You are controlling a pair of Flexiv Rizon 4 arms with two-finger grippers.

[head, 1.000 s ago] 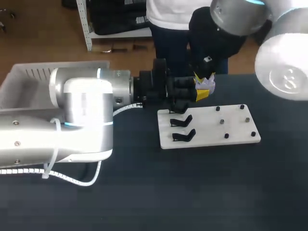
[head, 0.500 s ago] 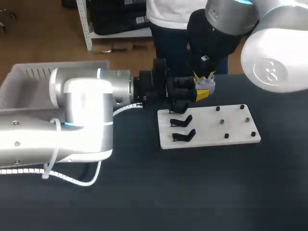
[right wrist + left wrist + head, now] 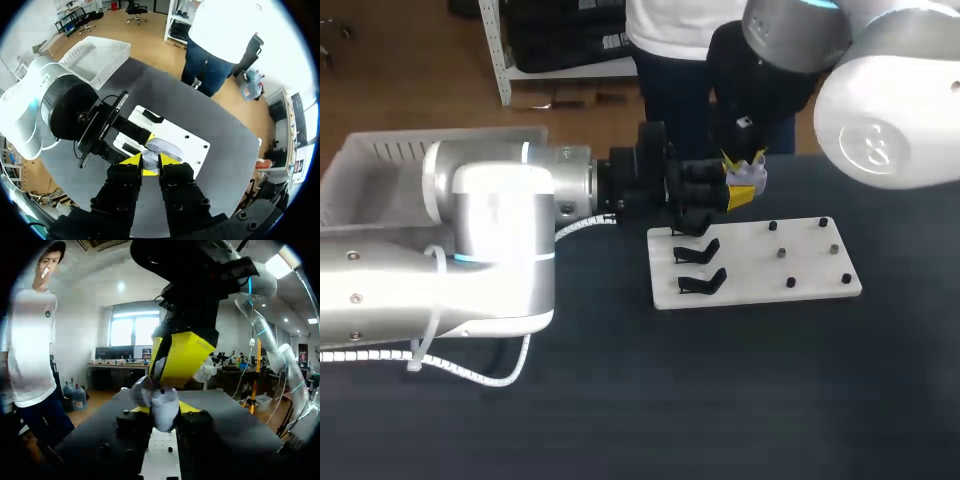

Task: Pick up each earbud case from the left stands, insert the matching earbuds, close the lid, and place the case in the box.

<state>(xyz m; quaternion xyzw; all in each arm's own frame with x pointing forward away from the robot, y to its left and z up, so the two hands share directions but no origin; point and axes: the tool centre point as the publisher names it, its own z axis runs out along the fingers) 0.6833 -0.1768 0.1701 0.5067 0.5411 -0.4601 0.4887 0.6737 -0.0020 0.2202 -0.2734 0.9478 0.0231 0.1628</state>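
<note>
Head view: left claw (image 3: 738,192) is held out level over the far edge of the stand board (image 3: 800,262); right claw (image 3: 745,159) hangs tip-down directly above it, almost touching.
Left claw: clamped on the earbud case (image 3: 752,177), which sits between its fingers and clear of the board.
Right claw: tips pinched narrow on a small white piece, most likely an earbud (image 3: 150,156), right over the case mouth.
Case: lid looks open, with the cavity facing up toward the right claw's tips. Can't tell whether any earbud is already seated.
Step in hand: inserting earbuds into this case, by my read.
Stands: black stands (image 3: 700,265) sit below and beside the left claw. The two nearer ones carry no case; the far one is partly hidden by the left claw.
Pegs: small pegs (image 3: 790,283) lie on the board's other half, away from both claws. No earbuds are seen on them.
Box: white box (image 3: 95,57) is well behind the left claw, along its arm; no case seen in it.
Left to do: finish the insert, shut the lid, carry the case to the box. Whether more cases follow, can't tell.
</note>
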